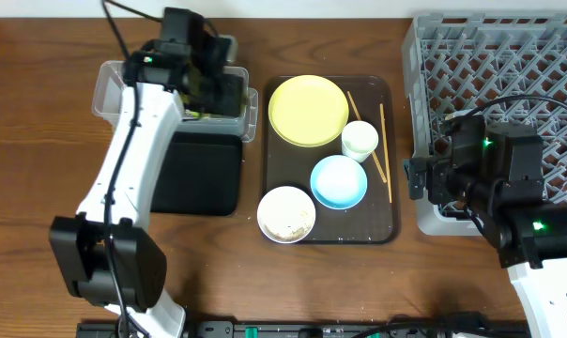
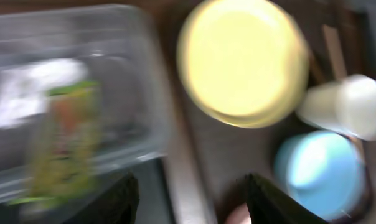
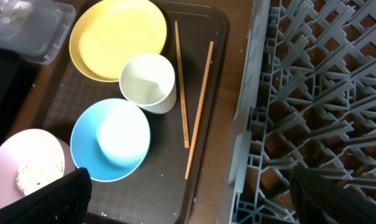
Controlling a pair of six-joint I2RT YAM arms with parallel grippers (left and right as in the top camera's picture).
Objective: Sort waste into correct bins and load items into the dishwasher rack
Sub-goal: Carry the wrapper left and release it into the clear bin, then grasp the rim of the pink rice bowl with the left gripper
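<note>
The crumpled wrapper (image 2: 62, 127) with green and orange scraps lies inside the clear tub (image 1: 110, 89), which also shows in the left wrist view (image 2: 113, 74). My left gripper (image 2: 194, 205) is open and empty over the tub's right edge (image 1: 213, 89). That view is motion-blurred. The yellow plate (image 1: 308, 111), white cup (image 1: 360, 141), light-blue bowl (image 1: 339, 181), white bowl (image 1: 286, 214) holding pale grains (image 3: 27, 177) and the chopsticks (image 3: 200, 106) sit on the dark-brown serving tray (image 1: 389, 221). My right gripper (image 3: 200, 205) is open and empty, over the gap between serving tray and grey rack (image 1: 490, 56).
The shallow black tray (image 1: 194, 174) lies just in front of the clear tub, left of the serving tray. The rack's left wall (image 3: 244, 155) runs close to the serving tray's right edge. Bare wooden table shows at the front left.
</note>
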